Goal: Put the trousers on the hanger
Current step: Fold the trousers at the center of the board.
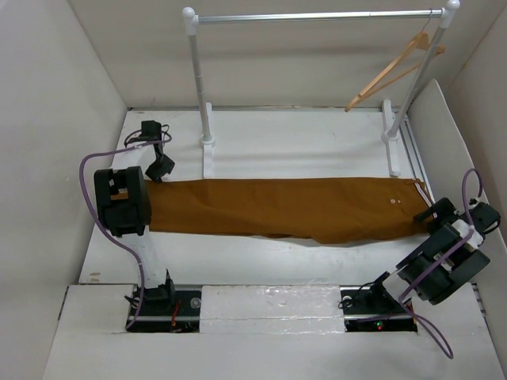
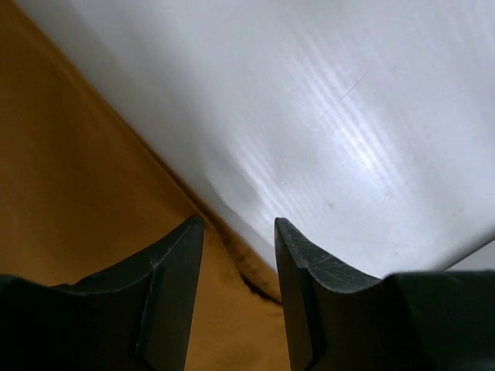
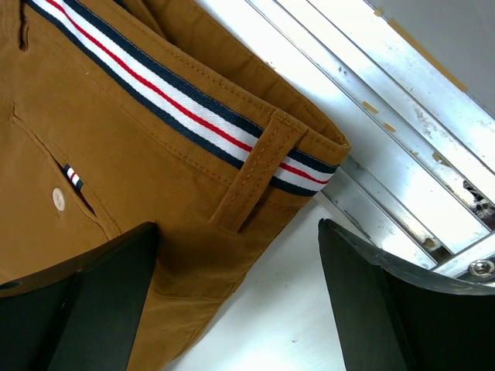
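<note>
The left gripper [image 2: 238, 222], jaws narrowly apart, straddles only the long rust-brown cloth trousers' [image 1: 277, 207] hem edge, so closing may catch nothing; the right gripper [image 3: 238, 226] gapes wide.

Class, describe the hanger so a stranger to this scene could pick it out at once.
At the back of the table a silver rail spans two white posts. From its right end hangs the hanger: thin, light-tan wood, tilted, the only thing on that rail.

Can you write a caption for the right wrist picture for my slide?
Right gripper, jaws open, over the trousers near their striped waistband and belt loop.
</note>
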`<state>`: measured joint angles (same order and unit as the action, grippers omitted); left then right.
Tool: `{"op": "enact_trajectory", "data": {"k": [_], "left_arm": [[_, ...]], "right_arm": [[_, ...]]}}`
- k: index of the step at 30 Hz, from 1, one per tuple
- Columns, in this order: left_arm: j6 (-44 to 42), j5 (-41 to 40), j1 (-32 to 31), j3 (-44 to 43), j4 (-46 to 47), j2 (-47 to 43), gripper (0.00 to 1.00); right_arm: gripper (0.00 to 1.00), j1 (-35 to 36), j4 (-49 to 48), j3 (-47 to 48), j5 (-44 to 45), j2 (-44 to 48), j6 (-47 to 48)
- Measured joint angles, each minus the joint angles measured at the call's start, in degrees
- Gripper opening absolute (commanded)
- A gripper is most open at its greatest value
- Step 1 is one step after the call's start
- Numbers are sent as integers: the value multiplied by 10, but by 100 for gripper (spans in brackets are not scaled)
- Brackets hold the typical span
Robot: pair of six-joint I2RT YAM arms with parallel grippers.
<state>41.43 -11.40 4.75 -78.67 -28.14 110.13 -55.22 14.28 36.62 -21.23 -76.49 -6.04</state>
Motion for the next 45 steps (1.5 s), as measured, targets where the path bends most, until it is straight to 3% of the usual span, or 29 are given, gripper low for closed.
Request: {"op": "enact_trajectory", "data": {"k": [4,9,12,13,14,16,17,18,19,20,21,23,27,36,40,45], "left_arm": [[1,7,2,-36,0,6,52],[-3,39,2,-54,4,-10,56],[-10,67,-2,-38,16,-43,54],[-12,75,-6,-24,23,-59,53],[-16,85,-13,-4,33,-80,52],[-24,103,-47,45,53,-124,49],[-29,110,-76,64,57,-140,47],[-34,117,-113,75,59,-149,41],[-39,124,-155,80,60,-151,28],[-41,129,-196,81,61,-150,26],[-50,132,-244,82,61,-145,12],[-59,142,-315,86,62,-139,6],[-76,156,-394,108,62,-138,6],[-96,157,-445,133,69,-131,5],[-98,166,-470,136,91,-104,4],[-101,169,-511,123,104,-50,4]], "right_arm": [[90,-3,-7,0,-6,-10,0],[83,-6,-58,9,-40,-69,-4],[59,-7,-84,7,-49,-92,-6],[34,-8,-94,4,-49,-95,-7],[22,-10,-105,3,-45,-97,-3],[3,-19,-122,4,-55,-101,-13],[0,-19,-123,7,-61,-101,-15],[0,-18,-120,11,-66,-101,-17],[0,-16,-116,14,-69,-99,-18],[0,-13,-106,19,-70,-92,-17],[0,-9,-91,25,-70,-80,-17],[0,4,-54,47,-65,-46,-17],[0,46,21,124,-72,29,-12],[0,157,117,274,-89,124,2],[0,167,169,316,-90,155,0],[0,167,235,449,-91,137,0]]}}
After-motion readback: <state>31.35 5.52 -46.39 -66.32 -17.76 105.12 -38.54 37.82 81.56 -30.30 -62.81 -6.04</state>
